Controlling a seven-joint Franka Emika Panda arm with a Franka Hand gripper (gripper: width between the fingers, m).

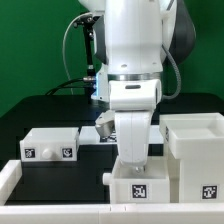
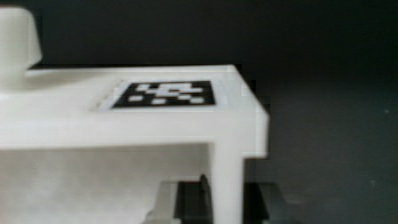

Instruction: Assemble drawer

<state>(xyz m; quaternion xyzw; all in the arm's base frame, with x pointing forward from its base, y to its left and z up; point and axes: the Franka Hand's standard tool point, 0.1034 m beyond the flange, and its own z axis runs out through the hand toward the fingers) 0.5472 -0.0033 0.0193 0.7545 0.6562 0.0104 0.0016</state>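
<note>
The gripper [image 1: 133, 165] points straight down onto the small tray [image 1: 137, 186], which sits low in the middle of the exterior view, its tag facing the camera. In the wrist view the gripper [image 2: 222, 203] has one dark finger [image 2: 189, 200] on each side of a thin upright wall of the small tray [image 2: 178, 125]. The jaws appear pressed against that wall, pinching it. Whether the tray rests on the black table [image 1: 40, 112] or is raised cannot be determined.

The casing [image 1: 196, 150] stands just beside the held tray, toward the exterior view's right, open side up and taller than the tray. The second tray [image 1: 50, 143] lies well apart, toward the exterior view's left.

Governing relation: the casing lies sideways from the gripper, toward the exterior view's right. The coming move probably calls for carrying the tray that way with its walls square to the casing's. The gap is small, so a tilted tray could catch the casing's near wall.
</note>
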